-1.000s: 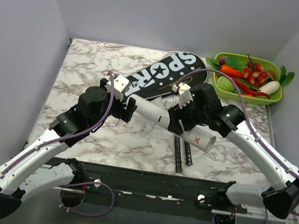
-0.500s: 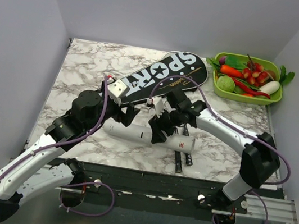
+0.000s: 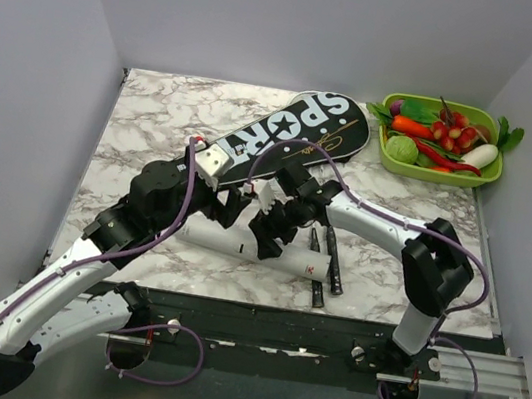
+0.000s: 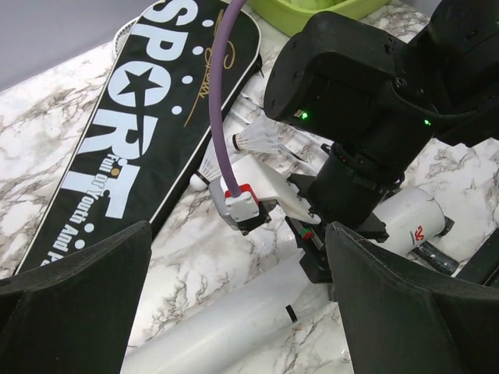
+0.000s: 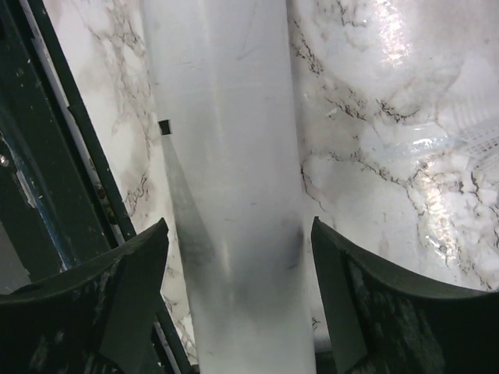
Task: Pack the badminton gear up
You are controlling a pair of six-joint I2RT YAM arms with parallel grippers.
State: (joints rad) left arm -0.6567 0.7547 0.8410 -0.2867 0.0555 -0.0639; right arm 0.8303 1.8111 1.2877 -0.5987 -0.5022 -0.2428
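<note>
A long black cover [image 3: 292,133] lettered "SPORT" lies at the back centre; it also shows in the left wrist view [image 4: 148,109]. Two black racket handles [image 3: 329,262] lie at the front right, their shafts hidden under my right arm. A white tube [image 3: 238,246] lies flat on the marble. My right gripper [image 3: 266,228] is open and straddles the tube [image 5: 234,156], with a narrow gap on each side of it [image 5: 238,288]. My left gripper [image 3: 228,206] is open high above the tube's left part [image 4: 242,327]. Two white shuttlecocks [image 4: 253,144] lie beside the cover.
A green tray [image 3: 484,178] of toy vegetables stands at the back right corner. The black rail [image 3: 278,318] runs along the near table edge, close to the tube. Grey walls close in the left, back and right.
The white tube, held tilted above the table, has come down to lie flat near the front. My right arm swung left and down with it. My left gripper stayed at about the same height.
</note>
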